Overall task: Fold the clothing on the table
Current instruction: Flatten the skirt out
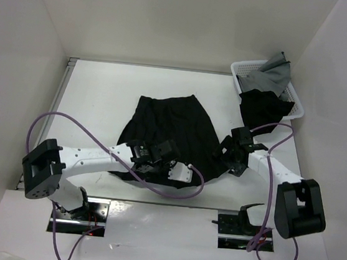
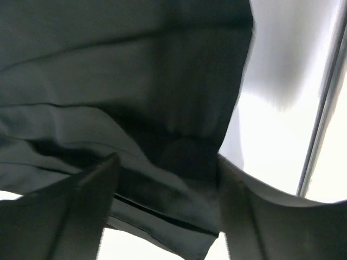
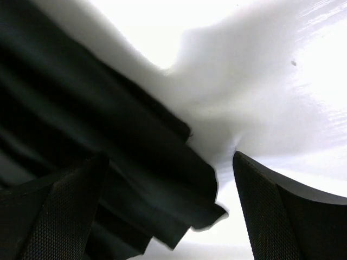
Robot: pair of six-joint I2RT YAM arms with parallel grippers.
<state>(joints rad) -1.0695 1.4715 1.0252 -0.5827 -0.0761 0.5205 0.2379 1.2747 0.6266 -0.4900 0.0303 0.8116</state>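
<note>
the black pleated skirt (image 1: 171, 126) lies spread on the white worktop (image 1: 102, 97), narrow waistband at its far end and the wide hem fanned toward the arm bases. both arms reach in over its near half.

the left hand (image 1: 157, 152) sits low over the skirt's near left part. in its wrist view its two fingers (image 2: 81, 211) stand apart, with folds of the dark fabric lying between and under them. nothing is pinched there that i can see, and whether the tips touch the cloth i cannot tell. a strip of bare worktop shows past the skirt's edge.

the right hand (image 1: 228, 154) is at the skirt's near right edge. its fingers (image 3: 59, 216) are spread wide. one is over the pleats and the other over bare worktop just beside the hem, so the hem's ragged corner lies between them, ungripped.

well beyond the skirt's far right side, a white basket (image 1: 240, 68) stands in the corner. a grey cloth (image 1: 274, 69) lies in it, and another black garment (image 1: 260, 108) hangs over its near rim onto the worktop, apart from the skirt.
</note>
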